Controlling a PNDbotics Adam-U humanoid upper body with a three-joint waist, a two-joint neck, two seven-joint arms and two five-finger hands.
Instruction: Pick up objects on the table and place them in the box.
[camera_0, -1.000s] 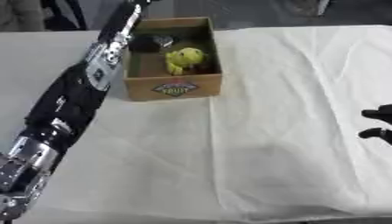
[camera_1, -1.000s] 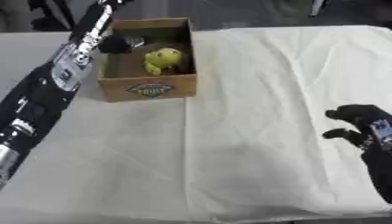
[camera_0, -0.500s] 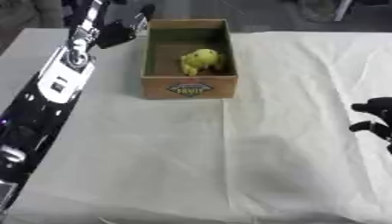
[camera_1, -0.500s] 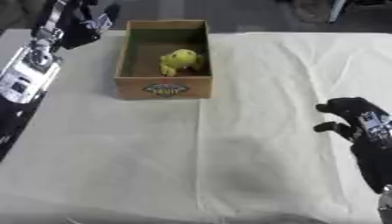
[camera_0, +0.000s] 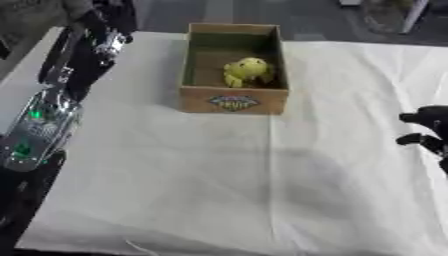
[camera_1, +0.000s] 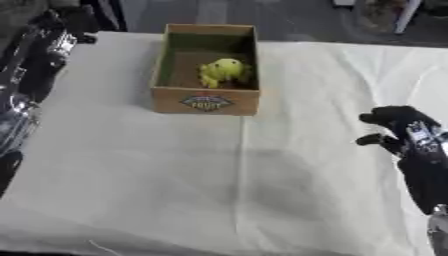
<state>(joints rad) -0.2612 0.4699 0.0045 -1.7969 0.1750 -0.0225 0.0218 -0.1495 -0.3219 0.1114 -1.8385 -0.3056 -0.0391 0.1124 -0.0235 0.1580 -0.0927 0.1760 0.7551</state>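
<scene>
Holding: neither hand held anything.
Box: the open brown cardboard box (camera_0: 233, 97) with a printed diamond-shaped label on its near wall stood on the far middle of the bench, upright, its long side running away from the robot.
Toy: a small yellow soft toy (camera_0: 244, 71) lay inside the box, toward its right wall and about midway along its length.
Bench: the bench (camera_0: 175, 170) was covered in a creased white cloth; its near and middle parts carried only the cloth.
Left hand: the left arm reached up along the left edge of the bench, and the dark left hand (camera_0: 108, 31) sat near the far left corner, well apart from the box; whether its fingers were spread or curled could not be told.
Right hand: the black right hand (camera_1: 395, 126) hovered at the right edge, well apart from the box, its fingers spread with nothing between them.
</scene>
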